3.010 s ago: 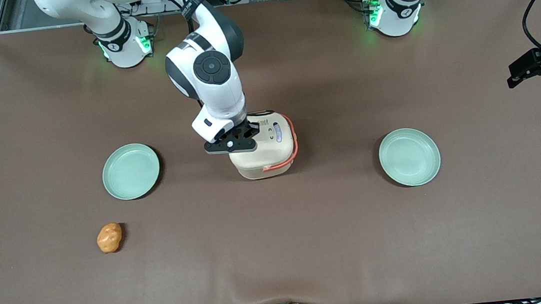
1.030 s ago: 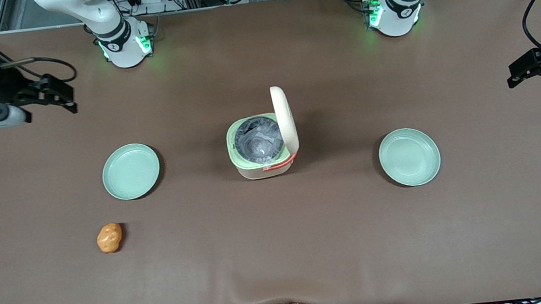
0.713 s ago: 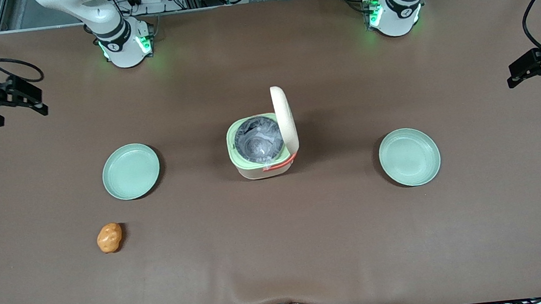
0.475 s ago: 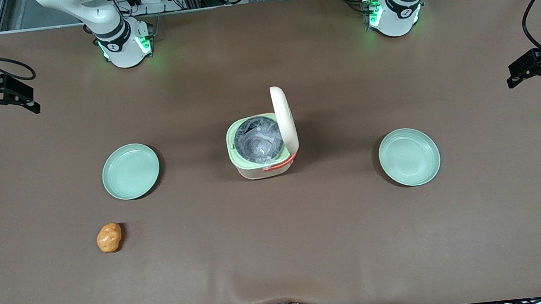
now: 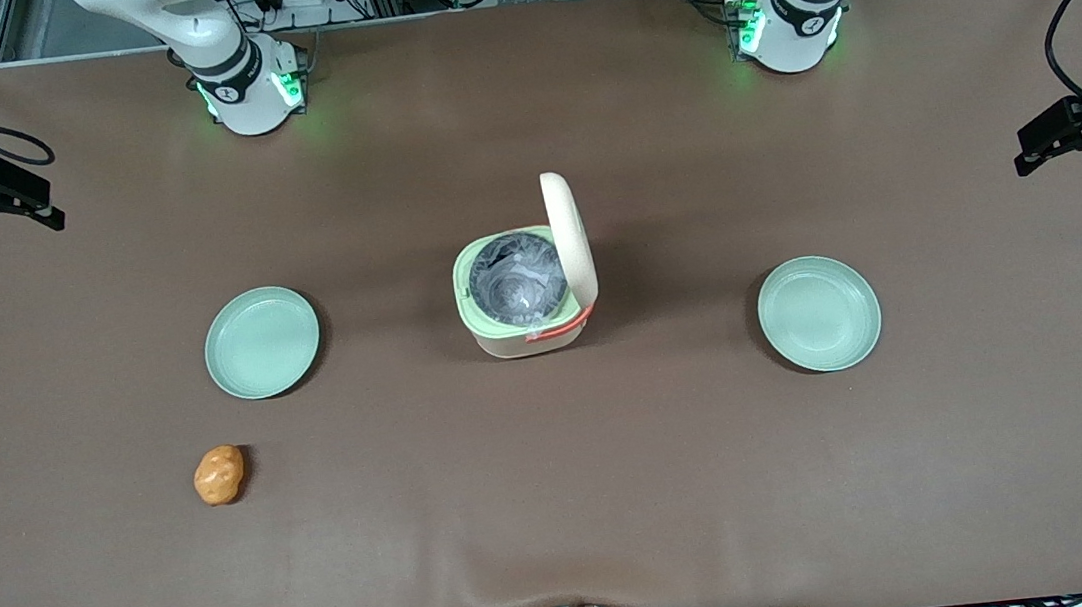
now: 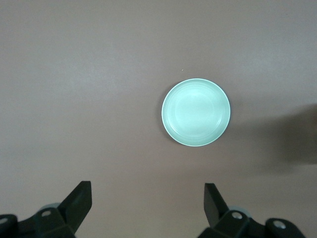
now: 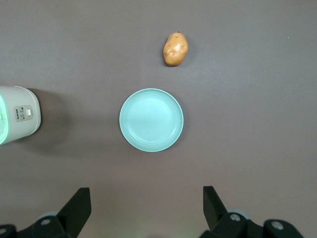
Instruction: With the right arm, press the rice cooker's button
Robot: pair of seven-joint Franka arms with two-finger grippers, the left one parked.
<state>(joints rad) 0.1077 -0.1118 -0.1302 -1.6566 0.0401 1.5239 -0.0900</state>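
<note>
The rice cooker [image 5: 516, 334] stands mid-table with its cream lid [image 5: 570, 230] swung upright, showing the grey inner pot [image 5: 516, 278] and pale green rim. Its orange-red handle lies along the side nearer the front camera. The button panel is in view on the cooker's body. The right arm's gripper [image 5: 38, 203] hangs open and empty far off toward the working arm's end of the table, well clear of the cooker. In the right wrist view the gripper [image 7: 146, 198] is open above bare table, and the cooker [image 7: 17, 121] shows at the frame's edge.
A mint-green plate [image 5: 262, 342] [image 7: 151, 119] lies between the gripper and the cooker. An orange-brown potato [image 5: 218, 475] [image 7: 175, 48] lies nearer the front camera than it. A second mint-green plate [image 5: 819, 312] [image 6: 196, 112] lies toward the parked arm's end.
Three seconds ago the gripper was at the closed lid. The lid now stands open, and over the last second the gripper has drawn farther off toward the working arm's end.
</note>
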